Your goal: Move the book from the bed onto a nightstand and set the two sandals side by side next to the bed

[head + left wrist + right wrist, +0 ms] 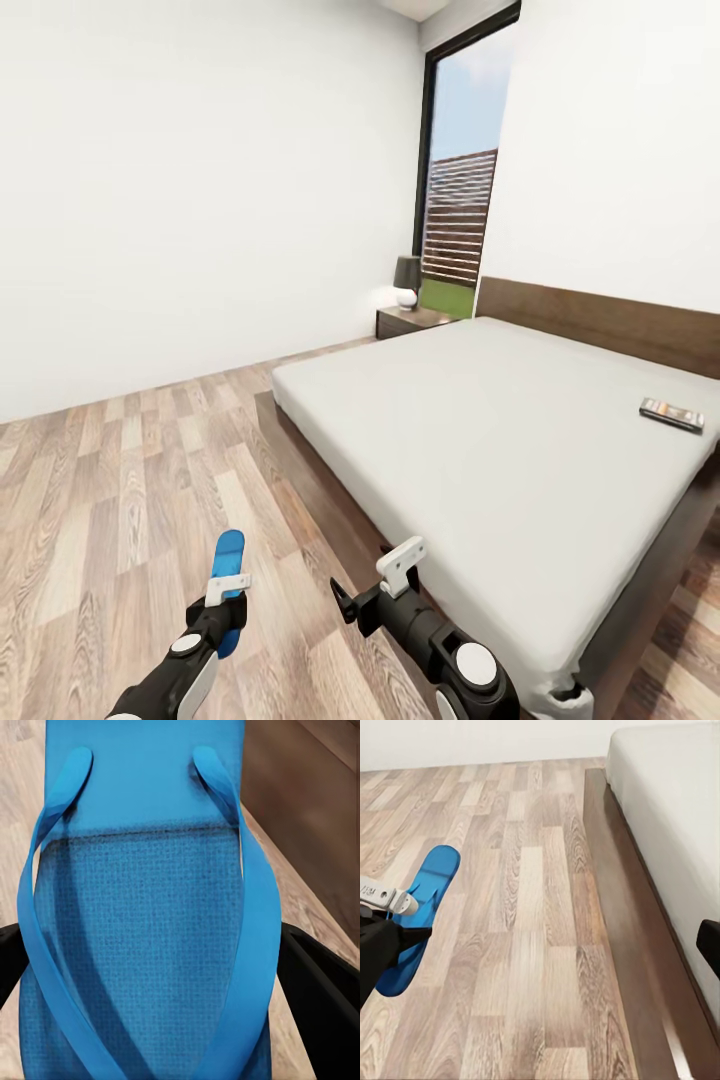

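Blue sandal (229, 575) is clamped in my left tool (228, 590) over the floor beside the bed (480, 420), ready to set down, right tool (400, 568) empty, open, book (672, 413) waiting on the mattress.

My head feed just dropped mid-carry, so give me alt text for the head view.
The left gripper holds a blue sandal above the wood floor, beside the bed. The right gripper is empty near the bed's corner. The book lies on the mattress; a nightstand with a lamp stands beyond.
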You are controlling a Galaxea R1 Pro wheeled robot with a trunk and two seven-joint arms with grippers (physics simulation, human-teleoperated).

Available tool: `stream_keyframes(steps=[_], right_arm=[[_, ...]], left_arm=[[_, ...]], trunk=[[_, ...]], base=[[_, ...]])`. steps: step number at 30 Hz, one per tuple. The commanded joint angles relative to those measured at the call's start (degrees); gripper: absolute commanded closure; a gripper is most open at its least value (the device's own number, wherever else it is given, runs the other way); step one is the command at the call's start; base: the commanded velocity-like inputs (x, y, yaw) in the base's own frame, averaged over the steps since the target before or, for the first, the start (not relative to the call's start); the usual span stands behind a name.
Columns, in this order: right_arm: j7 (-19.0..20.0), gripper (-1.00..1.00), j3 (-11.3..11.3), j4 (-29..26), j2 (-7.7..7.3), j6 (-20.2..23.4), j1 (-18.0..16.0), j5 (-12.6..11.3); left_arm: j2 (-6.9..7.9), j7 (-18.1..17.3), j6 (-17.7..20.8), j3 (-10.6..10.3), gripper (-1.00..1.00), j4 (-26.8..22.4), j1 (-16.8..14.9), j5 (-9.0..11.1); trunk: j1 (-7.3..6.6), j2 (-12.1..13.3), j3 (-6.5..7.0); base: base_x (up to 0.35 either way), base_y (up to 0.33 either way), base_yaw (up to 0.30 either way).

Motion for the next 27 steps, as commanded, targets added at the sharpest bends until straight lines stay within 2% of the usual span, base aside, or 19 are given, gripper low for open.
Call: stream_keyframes(steps=[1, 27], right_arm=[[0.2, -1.0, 0.0, -0.1, 0.03, 0.3, 0.0, 0.1], [0.2, -1.0, 0.0, -0.1, 0.14, 0.3, 0.0, 0.1]], left_arm=[[0.01, 0.1, -0.3, -0.1, 1.0, 0.0, 0.0, 0.4], [0.01, 0.1, -0.9, -0.1, 1.0, 0.0, 0.0, 0.4]], trunk=[[-0.23, 0.4, 0.13], [-5.94, 10.8, 4.8]], base=[[0.0, 0.0, 0.0], [0.0, 0.0, 0.0]])
